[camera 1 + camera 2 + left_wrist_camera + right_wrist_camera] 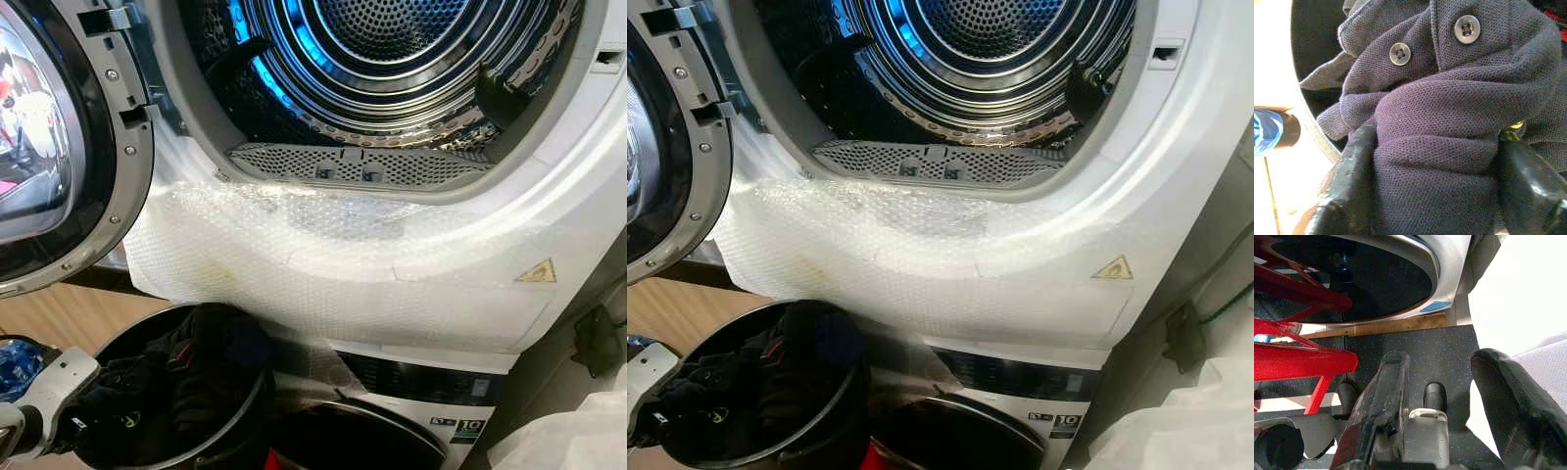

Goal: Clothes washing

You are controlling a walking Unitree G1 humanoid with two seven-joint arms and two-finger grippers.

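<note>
Dark polo shirt (1449,127), buttoned placket showing, lying between the left gripper's (1435,171) open fingers, low in the black basket (230,441) of dark clothes below the drum (392,59). Drum looks empty, door (59,147) open: loading barely begun. Right gripper (1449,382) spread, empty, near floor.

A: Where is light being thrown?
B: Blue glow is being reflected inside the drum (392,59); glare is being cast on the bubble wrap (323,255) just below it.
A: And sharpness?
B: The dark shirt (1449,122) is being rendered crisply, while the floor (1273,58) beside it is being overexposed.
</note>
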